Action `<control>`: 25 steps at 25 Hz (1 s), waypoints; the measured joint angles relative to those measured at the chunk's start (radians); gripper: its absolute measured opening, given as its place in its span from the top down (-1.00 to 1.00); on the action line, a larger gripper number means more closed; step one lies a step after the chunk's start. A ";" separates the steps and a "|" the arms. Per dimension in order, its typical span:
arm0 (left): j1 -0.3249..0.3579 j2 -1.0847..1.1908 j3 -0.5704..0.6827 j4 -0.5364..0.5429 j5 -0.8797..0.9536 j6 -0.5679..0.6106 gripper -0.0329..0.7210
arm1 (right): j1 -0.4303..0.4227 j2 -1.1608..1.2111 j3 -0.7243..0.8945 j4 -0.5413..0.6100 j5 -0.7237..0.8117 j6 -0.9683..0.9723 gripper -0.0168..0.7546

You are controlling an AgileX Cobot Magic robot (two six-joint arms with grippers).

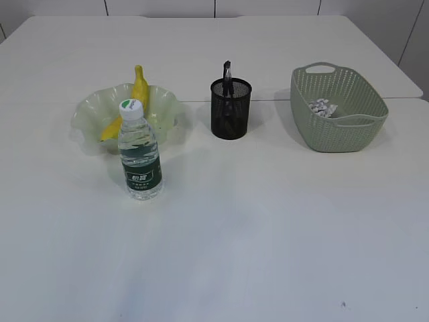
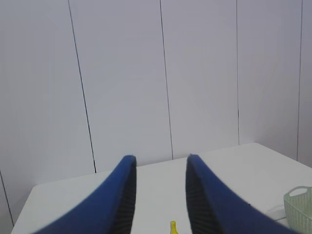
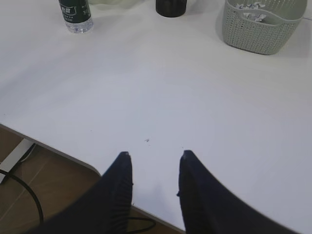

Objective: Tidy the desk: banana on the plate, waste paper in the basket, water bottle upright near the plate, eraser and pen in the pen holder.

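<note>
The banana [image 1: 131, 102] lies in the pale-green ruffled plate [image 1: 90, 107] at the left of the desk [image 1: 268, 221]. Upright just in front of the plate stands the water bottle [image 1: 139, 151]. The black mesh pen holder [image 1: 230, 109] has a dark pen [image 1: 228, 75] sticking out; the eraser is hidden from view. Crumpled waste paper [image 1: 323, 107] sits inside the sage-green basket [image 1: 348, 131]. Neither arm shows in the exterior view. My left gripper [image 2: 160, 161] is open and empty, aimed at the far wall, with the banana's tip [image 2: 173, 227] below. My right gripper [image 3: 153, 156] is open and empty over the desk's near edge.
In the right wrist view the bottle [image 3: 75, 13], the pen holder [image 3: 170, 7] and the basket [image 3: 261, 27] stand along the far side. The desk's near edge [image 3: 48, 146] drops to a wooden floor with a black cable [image 3: 27, 192].
</note>
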 joint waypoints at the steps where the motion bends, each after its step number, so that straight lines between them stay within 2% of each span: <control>1: 0.000 0.000 0.000 0.000 0.000 0.000 0.28 | 0.000 0.000 0.000 0.000 -0.001 0.000 0.32; 16: 0.000 -0.002 0.000 0.000 -0.008 0.000 0.28 | -0.006 0.000 0.001 0.000 -0.004 0.000 0.32; 19: 0.000 -0.002 0.000 0.000 -0.029 0.000 0.28 | -0.051 0.000 0.001 0.000 -0.004 0.000 0.32; 25: 0.000 -0.002 0.000 0.000 -0.045 0.000 0.28 | -0.222 0.000 0.001 0.000 -0.006 0.000 0.32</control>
